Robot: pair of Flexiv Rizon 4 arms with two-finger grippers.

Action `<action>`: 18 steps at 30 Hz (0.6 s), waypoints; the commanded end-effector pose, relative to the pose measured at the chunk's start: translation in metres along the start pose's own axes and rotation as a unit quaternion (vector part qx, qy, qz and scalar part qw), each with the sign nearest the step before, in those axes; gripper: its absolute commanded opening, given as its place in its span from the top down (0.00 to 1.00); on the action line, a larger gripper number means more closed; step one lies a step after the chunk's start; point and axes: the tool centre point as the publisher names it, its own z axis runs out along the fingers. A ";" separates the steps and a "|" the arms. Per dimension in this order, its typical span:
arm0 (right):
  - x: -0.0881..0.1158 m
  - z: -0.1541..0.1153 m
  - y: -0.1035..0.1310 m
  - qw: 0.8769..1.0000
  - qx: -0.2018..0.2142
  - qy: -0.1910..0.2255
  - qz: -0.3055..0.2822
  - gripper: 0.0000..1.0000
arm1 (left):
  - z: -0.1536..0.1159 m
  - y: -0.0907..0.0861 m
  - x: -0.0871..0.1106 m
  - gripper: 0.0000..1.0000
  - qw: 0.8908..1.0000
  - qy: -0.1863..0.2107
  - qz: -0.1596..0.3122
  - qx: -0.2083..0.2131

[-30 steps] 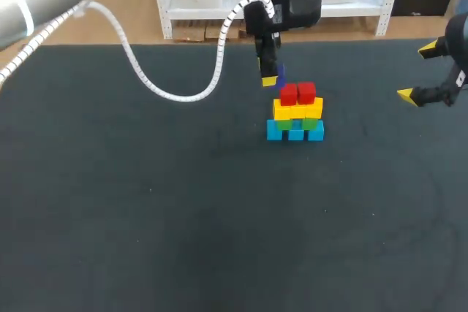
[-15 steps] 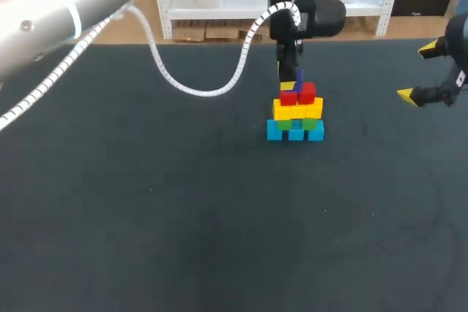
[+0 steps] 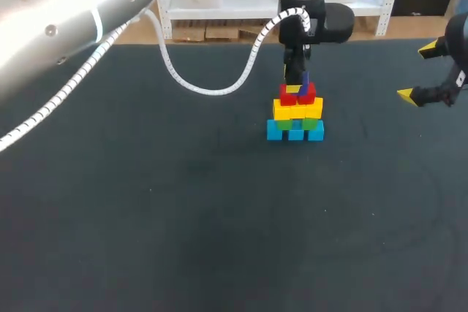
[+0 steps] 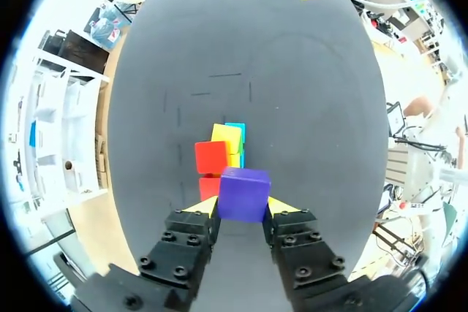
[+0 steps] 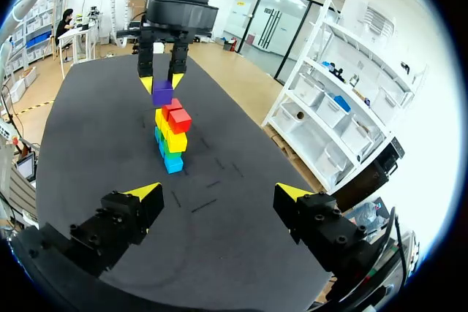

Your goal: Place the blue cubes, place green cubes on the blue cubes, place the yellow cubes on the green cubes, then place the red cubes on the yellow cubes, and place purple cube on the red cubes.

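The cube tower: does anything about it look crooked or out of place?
Nothing stands out. The tower stands in tidy layers, blue at the bottom up to the red cubes, and the left gripper holds the purple cube over them.

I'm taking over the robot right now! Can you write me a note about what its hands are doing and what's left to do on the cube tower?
Left gripper: jaws shut on the purple cube, held just over the tower's top.
Right gripper: jaws open, empty, off at the table's right side.
Done: blue cubes at the bottom, then green cubes, yellow cubes and red cubes stacked up.
Left to do: set the purple cube on the red cubes and let go.
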 end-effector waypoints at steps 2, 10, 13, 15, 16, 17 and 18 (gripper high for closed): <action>-0.001 0.001 0.002 1.000 0.004 0.002 0.000 0.00 | 0.004 0.010 -0.005 1.00 1.000 0.005 -0.003 0.012; -0.001 0.001 0.002 1.000 0.004 0.002 0.000 0.00 | 0.006 0.012 -0.006 1.00 1.000 0.005 -0.005 0.013; -0.001 0.001 0.002 1.000 0.004 0.002 0.000 0.00 | 0.008 0.014 -0.006 1.00 1.000 0.007 -0.007 0.012; -0.001 0.001 0.002 1.000 0.004 0.002 0.000 0.00 | 0.010 0.015 -0.005 1.00 1.000 0.008 -0.009 0.013; -0.001 0.001 0.002 1.000 0.004 0.002 0.000 0.00 | 0.011 0.016 -0.005 1.00 1.000 0.009 -0.011 0.013; -0.001 0.001 0.002 1.000 0.004 0.002 0.000 0.00 | 0.012 0.016 -0.005 1.00 1.000 0.009 -0.012 0.014; -0.001 0.001 0.002 1.000 0.004 0.002 0.000 0.00 | 0.012 0.017 -0.005 1.00 1.000 0.009 -0.013 0.014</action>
